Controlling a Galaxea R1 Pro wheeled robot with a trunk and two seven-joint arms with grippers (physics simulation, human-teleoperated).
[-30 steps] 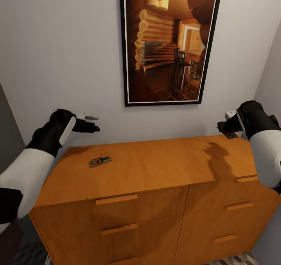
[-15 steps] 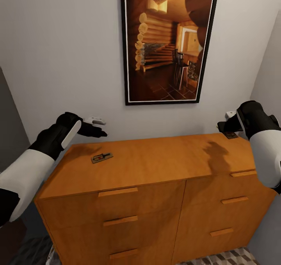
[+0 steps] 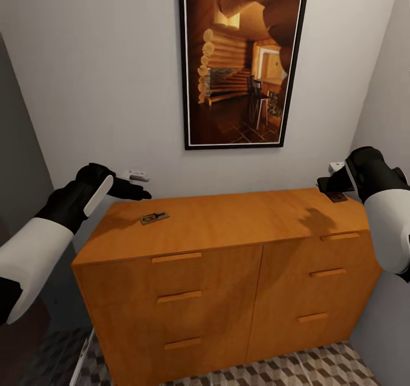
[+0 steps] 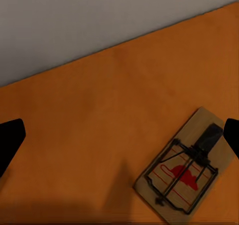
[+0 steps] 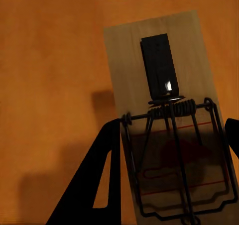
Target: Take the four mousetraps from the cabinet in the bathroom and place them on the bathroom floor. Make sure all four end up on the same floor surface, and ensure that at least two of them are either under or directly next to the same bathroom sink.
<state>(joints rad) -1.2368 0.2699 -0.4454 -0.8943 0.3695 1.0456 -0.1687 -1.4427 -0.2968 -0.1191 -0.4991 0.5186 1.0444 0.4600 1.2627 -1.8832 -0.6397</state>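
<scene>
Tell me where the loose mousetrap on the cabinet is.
Head view: the mousetrap lies flat on the cabinet top's left rear, just beyond the open left tool.

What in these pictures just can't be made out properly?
- Small brown wooden mousetrap on the orange-brown wooden cabinet: too small in the head view for detail.
- Second mousetrap: its lower end cut off by the right wrist view's edge.
- Right claw: its own black arm hides the grip in the head view.
</scene>
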